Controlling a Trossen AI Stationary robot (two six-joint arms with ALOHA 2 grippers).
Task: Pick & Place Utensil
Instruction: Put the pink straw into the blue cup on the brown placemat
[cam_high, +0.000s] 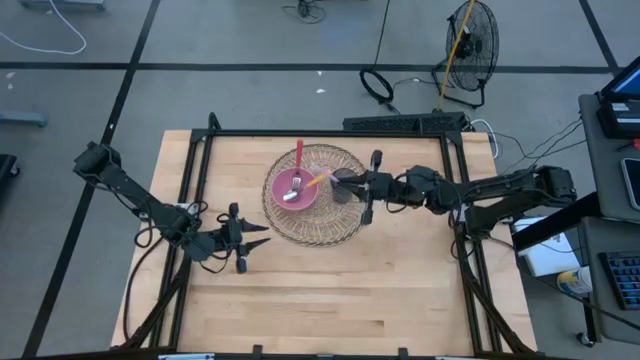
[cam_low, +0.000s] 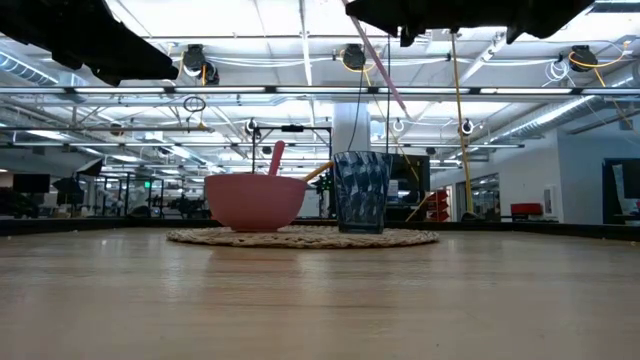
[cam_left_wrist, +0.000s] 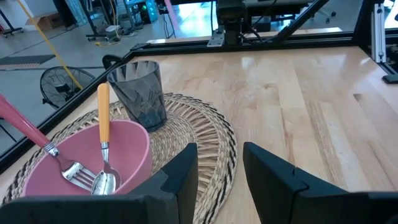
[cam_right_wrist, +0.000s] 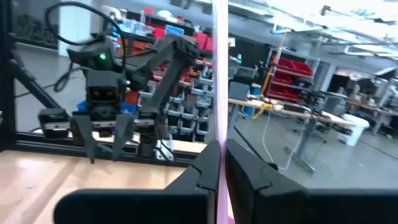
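The right claw (cam_right_wrist: 219, 163), clamped on a pink utensil (cam_right_wrist: 219, 74) above the dark cup (cam_high: 343, 189), could tip the cup if lowered off-centre, while the left claw (cam_high: 243, 243) waits open.

A large robotics lab or workshop: a wooden table (cam_high: 330, 290) in a black metal frame stands on grey concrete with taped lines, beside a floor fan (cam_high: 470, 45), cables, parts shelves (cam_right_wrist: 180, 68) and workbenches under strip lights.
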